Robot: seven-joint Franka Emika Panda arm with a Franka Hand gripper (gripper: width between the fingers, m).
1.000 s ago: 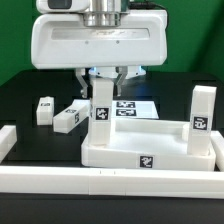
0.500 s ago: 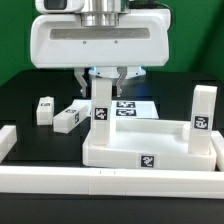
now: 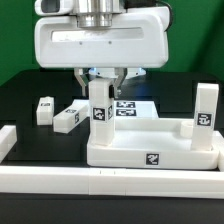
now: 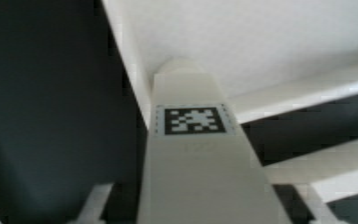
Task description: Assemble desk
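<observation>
Exterior view.

Tabletop (image 3: pixel 150 152): a white plastic tray with raised rims and one black-and-white square marker on its near wall. It lies flat on the black table (image 3: pixel 30 95), just behind the front rail (image 3: pixel 100 186).

Gripper (image 3: pixel 100 84): it hangs over the tabletop's corner on the exterior view's left. Its fingers (image 3: pixel 84 78) are drawn in narrow and clamp the upper end of the held leg (image 3: pixel 98 112).

Held leg: a white rectangular block, upright, with one square marker on the face toward the camera. Its lower end is at that same corner of the tabletop. Whether it is fully seated cannot be told.

Second leg (image 3: pixel 205 112): the same kind of white block with a marker. It stands upright at the tabletop's corner on the exterior view's right, well apart from the gripper.

Nearer loose leg (image 3: pixel 67 119): it lies on the table off the tabletop's side on the exterior view's left. The farther loose leg (image 3: pixel 43 110) is just beyond it. Both are white with markers.

Marker board (image 3: pixel 132 108): it lies flat behind the tabletop, partly hidden by the held leg.

Wrist view.

Held leg (image 4: pixel 197 150): seen along its length, it fills the middle of the picture. It is white, and its square marker is blurred but legible as a pattern. Pale strips flank it close to the camera, too blurred to identify.

Tabletop (image 4: pixel 274 40): its white rim and floor show beyond the leg's far end. The table (image 4: pixel 43 110) shows dark on the leg's other side.
</observation>
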